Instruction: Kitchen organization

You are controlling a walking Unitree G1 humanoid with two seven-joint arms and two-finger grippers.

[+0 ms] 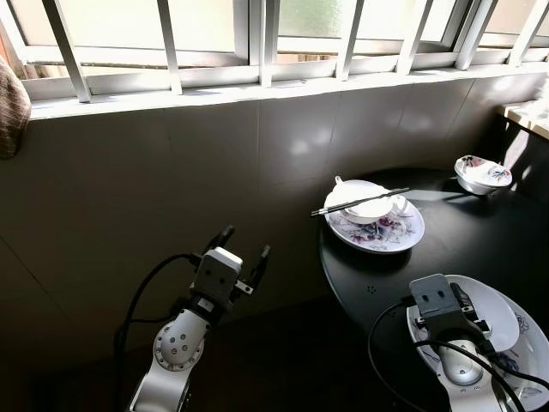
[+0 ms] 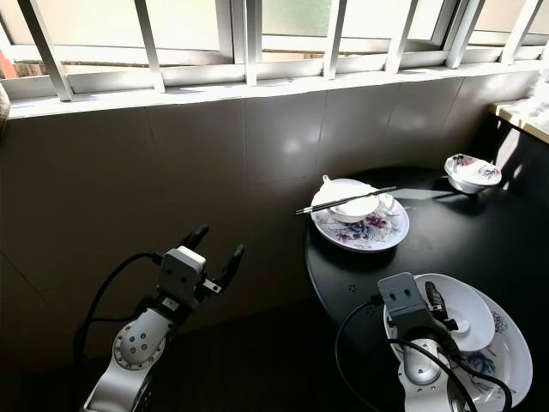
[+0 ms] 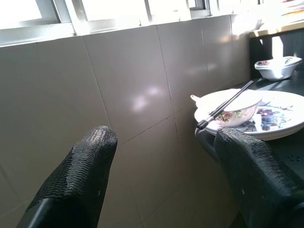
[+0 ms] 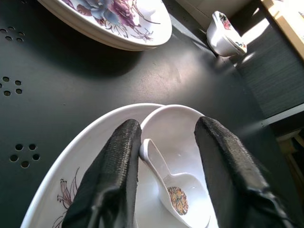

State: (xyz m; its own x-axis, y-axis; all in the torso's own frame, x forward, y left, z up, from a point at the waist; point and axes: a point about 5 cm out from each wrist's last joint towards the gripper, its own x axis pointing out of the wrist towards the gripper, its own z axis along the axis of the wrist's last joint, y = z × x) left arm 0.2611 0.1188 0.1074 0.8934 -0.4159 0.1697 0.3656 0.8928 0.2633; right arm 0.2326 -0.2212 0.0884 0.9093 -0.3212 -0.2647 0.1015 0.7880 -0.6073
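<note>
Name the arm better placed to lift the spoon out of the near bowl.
Right. The right gripper hangs open directly over the spoon in the near bowl, while the left gripper is off the table's edge, facing the tiled wall.

Readable text: none on any surface.
White porcelain plates (image 1: 382,233): painted purple-blue flowers, no lettering.
White ceramic spoon (image 4: 168,185): a small coloured motif in its bowl, too small to read as a mark.
Round black table (image 1: 480,236): groups of small punched holes, no label.
</note>
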